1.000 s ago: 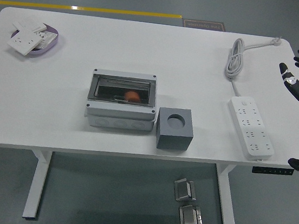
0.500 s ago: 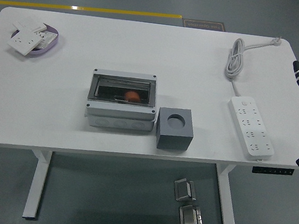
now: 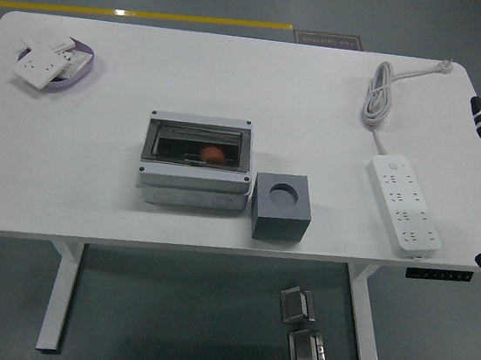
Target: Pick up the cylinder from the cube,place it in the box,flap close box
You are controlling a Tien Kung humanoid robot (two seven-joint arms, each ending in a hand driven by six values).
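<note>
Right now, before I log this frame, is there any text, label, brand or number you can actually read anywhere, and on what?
None can be read in the head view.
Floor sign beyond the table: a line of print, too small and blurred.
Power strip: no legible markings.
Control panel on the table's front edge: small marks, unreadable.
Wall sockets in the purple tray: no print discernible.
Box, cube: no label visible.

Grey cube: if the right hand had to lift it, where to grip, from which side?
Pinch the grey cube across its flat left and right walls, coming down from above. The top has a round hole, so no grip there. The box sits close on its left, so finger room is tight there.
</note>
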